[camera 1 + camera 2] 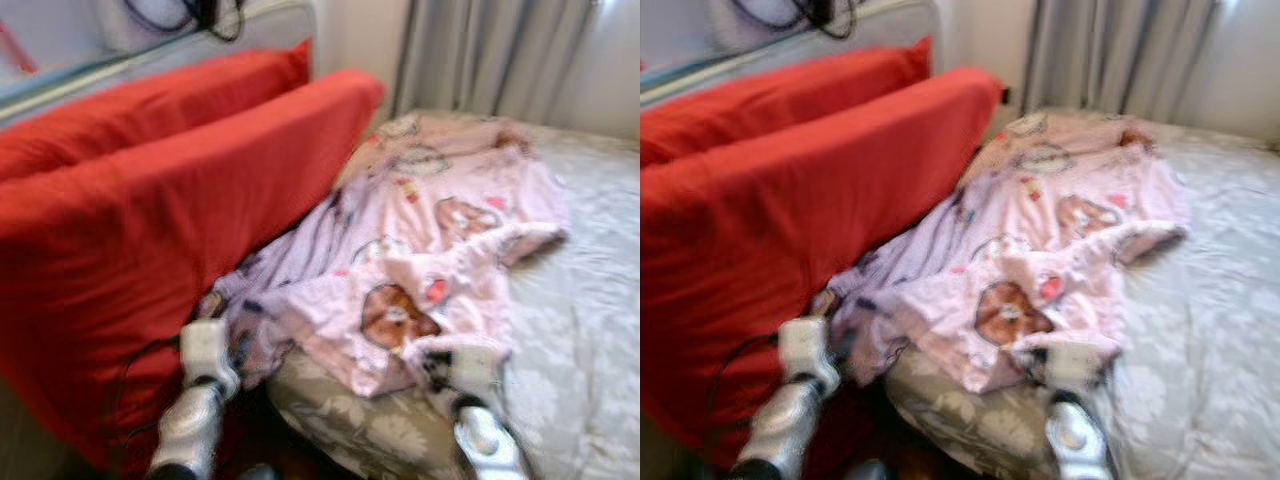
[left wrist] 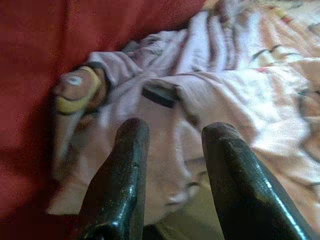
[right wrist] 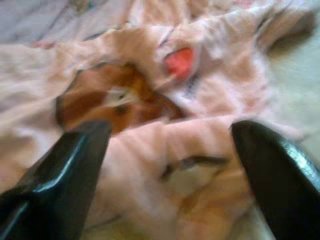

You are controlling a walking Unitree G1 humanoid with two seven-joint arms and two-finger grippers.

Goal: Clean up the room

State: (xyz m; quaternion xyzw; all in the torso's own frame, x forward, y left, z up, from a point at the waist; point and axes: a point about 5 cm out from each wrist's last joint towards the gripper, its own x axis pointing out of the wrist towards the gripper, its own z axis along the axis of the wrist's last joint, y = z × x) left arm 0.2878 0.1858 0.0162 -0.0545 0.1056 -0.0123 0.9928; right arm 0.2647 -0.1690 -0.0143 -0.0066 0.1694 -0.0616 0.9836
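Left wrist view gives us our left tool [image 2: 172, 145], fingers parted and holding nothing, at the near corner of the crumpled pink printed blanket [image 1: 420, 250]. Our right tool [image 3: 170, 150] is spread wide over the blanket's near edge, also holding nothing. Under the blanket lies the bed's grey patterned cover [image 1: 580, 330]; beside it, to our left, leans a big red cushion [image 1: 150, 230]; beyond it hang grey curtains [image 1: 490, 55].
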